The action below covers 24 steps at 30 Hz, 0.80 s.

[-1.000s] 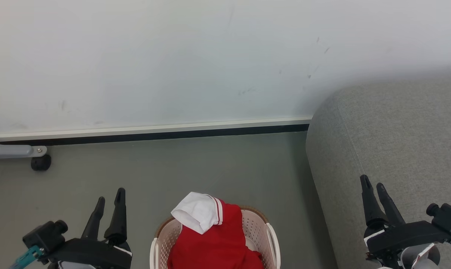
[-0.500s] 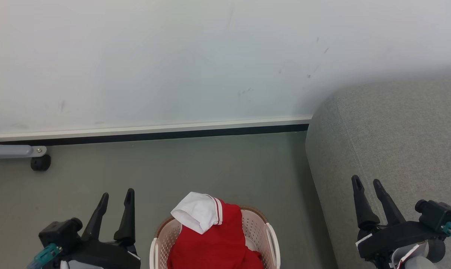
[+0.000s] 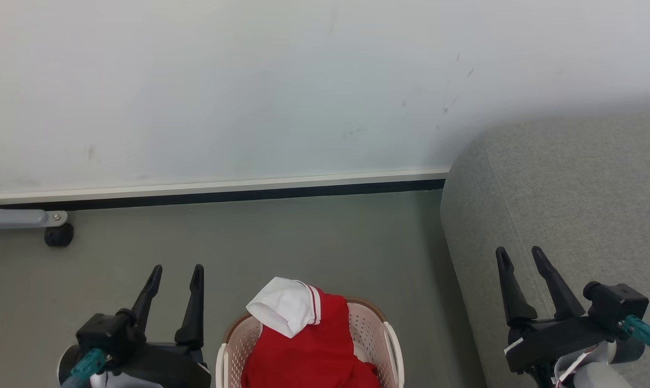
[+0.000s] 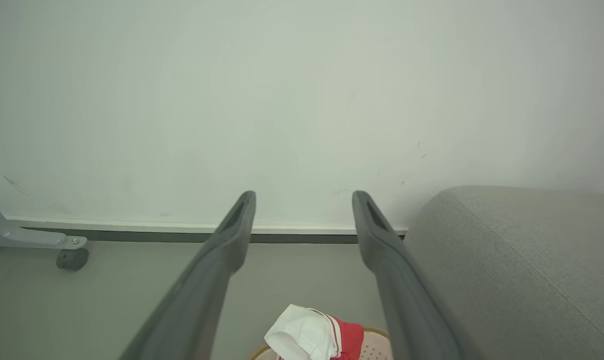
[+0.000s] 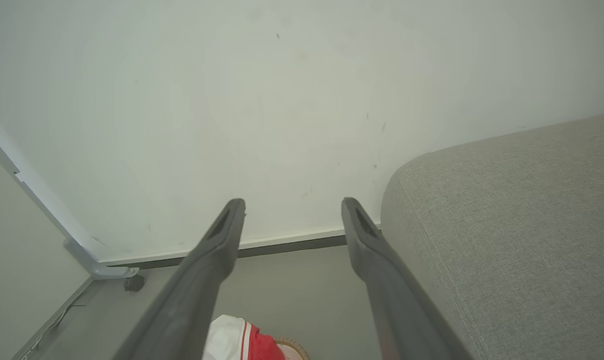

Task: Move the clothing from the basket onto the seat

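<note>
Red clothing [image 3: 314, 350] with a white sleeve [image 3: 281, 312] is heaped in the cream basket [image 3: 392, 345] at the bottom middle of the head view. The grey seat [image 3: 567, 205] fills the right side. My left gripper [image 3: 176, 272] stands open on the floor side, left of the basket, holding nothing. My right gripper [image 3: 518, 254] is open in front of the seat, to the basket's right, also with nothing in it. Between the left wrist view's fingers [image 4: 226, 240] the white sleeve [image 4: 302, 337] peeks up; the right wrist view catches the clothing [image 5: 231, 340] low down beside the seat [image 5: 507, 225].
A white wall [image 3: 249, 91] with a pale skirting and dark strip [image 3: 222, 191] runs behind. A grey frame leg with a black castor [image 3: 58, 235] stands at the far left. Grey floor [image 3: 276, 242] lies between the basket and the wall.
Both grippers have slid inward and a little up the head view: the left one to the right, the right one to the left. Basket and clothing have not moved.
</note>
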Tool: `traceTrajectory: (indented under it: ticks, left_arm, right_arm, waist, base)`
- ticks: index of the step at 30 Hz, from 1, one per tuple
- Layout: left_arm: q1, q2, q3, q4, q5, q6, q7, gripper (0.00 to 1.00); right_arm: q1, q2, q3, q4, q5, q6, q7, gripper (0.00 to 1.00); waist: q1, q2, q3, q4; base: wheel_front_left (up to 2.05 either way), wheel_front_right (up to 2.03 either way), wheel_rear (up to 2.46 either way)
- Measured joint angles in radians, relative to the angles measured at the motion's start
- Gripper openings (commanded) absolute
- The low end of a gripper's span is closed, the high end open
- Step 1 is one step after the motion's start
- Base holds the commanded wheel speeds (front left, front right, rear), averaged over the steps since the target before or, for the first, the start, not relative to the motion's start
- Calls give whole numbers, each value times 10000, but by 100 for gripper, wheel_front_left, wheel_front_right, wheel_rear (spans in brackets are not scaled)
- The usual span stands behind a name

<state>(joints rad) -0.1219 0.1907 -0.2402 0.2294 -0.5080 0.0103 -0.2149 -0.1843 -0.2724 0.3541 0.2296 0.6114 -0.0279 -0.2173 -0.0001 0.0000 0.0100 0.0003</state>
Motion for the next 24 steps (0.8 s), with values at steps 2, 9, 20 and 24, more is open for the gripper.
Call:
traceTrajectory:
  ticks: [2, 9, 20, 24]
  left_arm:
    - [-7, 23, -42, -27, 290, 17, -86, 100]
    - [-100, 71, -215, -65, 1074, 75, -349, 100]
    - [-143, 63, -194, -71, 1327, 63, -351, 100]
    - [-143, 46, -146, -67, 1327, 56, -351, 100]
  right_arm:
    - [-68, -23, 88, -6, -198, -77, -65, 100]
    - [-135, -198, 391, -12, -928, -163, -318, 100]
    - [-155, -213, 431, -13, -1097, -163, -322, 100]
    - [-155, -213, 431, -12, -1097, -161, -322, 100]
  waist:
    - [0, 0, -10, -1]
    - [0, 0, -36, -5]
    - [0, 0, -56, -14]
    - [0, 0, -54, -26]
  base:
    - [0, 0, 0]
    - [0, 0, 0]
    - [0, 0, 0]
    - [0, 0, 0]
